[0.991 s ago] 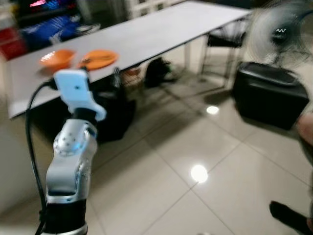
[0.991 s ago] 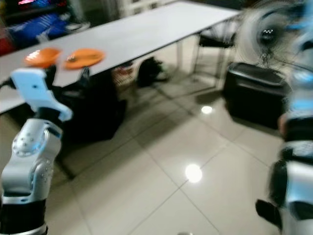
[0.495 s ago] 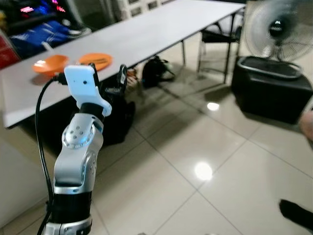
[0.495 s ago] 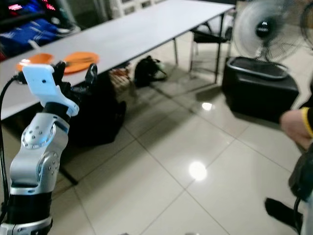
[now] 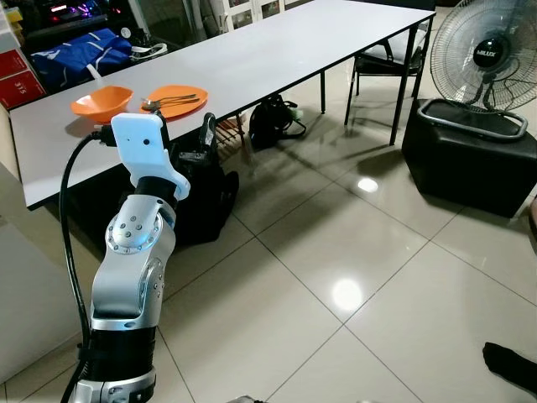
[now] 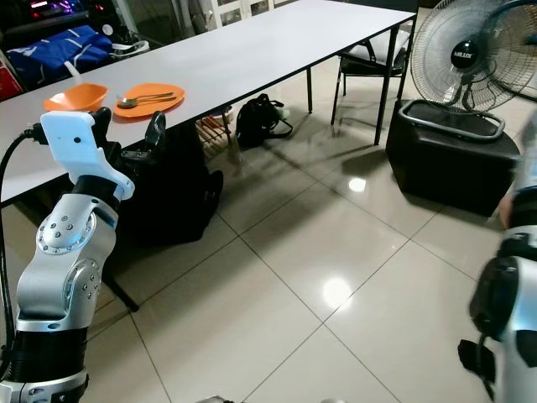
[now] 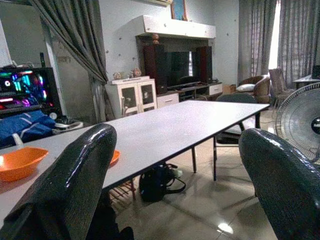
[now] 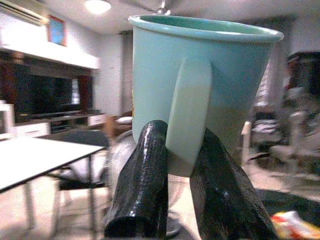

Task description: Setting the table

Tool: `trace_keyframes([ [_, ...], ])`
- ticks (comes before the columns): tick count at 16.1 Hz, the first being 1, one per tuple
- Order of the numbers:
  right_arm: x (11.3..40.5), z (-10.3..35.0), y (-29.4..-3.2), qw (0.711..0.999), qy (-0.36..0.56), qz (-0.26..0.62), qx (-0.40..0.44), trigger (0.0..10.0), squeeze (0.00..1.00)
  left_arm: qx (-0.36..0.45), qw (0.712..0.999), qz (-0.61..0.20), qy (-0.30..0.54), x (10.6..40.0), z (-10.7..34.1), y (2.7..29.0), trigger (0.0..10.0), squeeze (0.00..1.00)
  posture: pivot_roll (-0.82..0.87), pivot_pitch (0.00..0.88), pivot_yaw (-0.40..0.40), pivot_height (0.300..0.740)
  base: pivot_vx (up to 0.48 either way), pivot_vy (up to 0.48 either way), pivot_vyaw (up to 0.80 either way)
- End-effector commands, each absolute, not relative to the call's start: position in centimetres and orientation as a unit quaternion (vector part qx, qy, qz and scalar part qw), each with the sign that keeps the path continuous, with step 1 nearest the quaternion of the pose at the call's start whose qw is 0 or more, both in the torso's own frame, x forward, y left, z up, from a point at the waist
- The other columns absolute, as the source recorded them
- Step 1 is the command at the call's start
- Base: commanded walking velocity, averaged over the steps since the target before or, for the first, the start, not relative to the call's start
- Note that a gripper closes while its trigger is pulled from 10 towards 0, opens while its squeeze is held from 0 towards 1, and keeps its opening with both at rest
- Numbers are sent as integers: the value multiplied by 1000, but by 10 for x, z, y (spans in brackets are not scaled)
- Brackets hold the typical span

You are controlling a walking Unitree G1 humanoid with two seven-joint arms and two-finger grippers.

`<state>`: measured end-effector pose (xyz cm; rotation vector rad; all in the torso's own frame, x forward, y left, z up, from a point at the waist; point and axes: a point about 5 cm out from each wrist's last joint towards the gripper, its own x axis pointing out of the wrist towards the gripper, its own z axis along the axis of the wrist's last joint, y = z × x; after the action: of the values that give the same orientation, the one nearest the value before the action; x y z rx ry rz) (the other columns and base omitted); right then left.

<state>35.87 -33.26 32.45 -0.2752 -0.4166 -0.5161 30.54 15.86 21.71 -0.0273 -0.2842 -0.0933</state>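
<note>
Right end effector [image 8: 170, 200] pinches the handle of a pale teal cup [image 8: 200, 75], its two black fingers [image 8: 142, 185] pressed against either side of the flat handle strip, carrying the cup upright. It looks like a light, rigid plastic or enamel mug with a rolled rim; smooth walls would be slippery, so the handle is the sensible hold, though a grip there may let the cup swing or tip if jolted. Left end effector [image 7: 175, 175] is spread with nothing between its fingers, raised in front of the robot toward the long grey table [image 5: 277, 50]. On the near end of that table sit an orange bowl [image 5: 101, 101] and an orange plate [image 5: 172, 99] with a spoon [image 5: 168, 102] lying across it. A fan [image 5: 487, 54] stands on a black box across the tiled floor.
</note>
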Motion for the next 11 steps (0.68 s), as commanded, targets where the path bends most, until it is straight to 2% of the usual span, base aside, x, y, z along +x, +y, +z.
trace_keyframes([
  [1, 366, 323, -319, 946, -207, -218, -119, 10000, 0, -3, 988, -40, -149, 308, 222, 162, 10000, 0, -167, 0, 137, 740, 0, 0, 0],
  [5, 374, 299, -296, 959, -189, -184, -103, 10000, 0, -11, 988, -40, -150, 307, 222, 163, 10000, 0, -169, 0, 139, 740, 0, 0, 0],
  [11, 378, 258, -252, 980, -155, -95, -78, 10000, 0, -19, 988, -42, -148, 308, 222, 161, 10000, 0, -173, 0, 141, 740, 459, 0, 0],
])
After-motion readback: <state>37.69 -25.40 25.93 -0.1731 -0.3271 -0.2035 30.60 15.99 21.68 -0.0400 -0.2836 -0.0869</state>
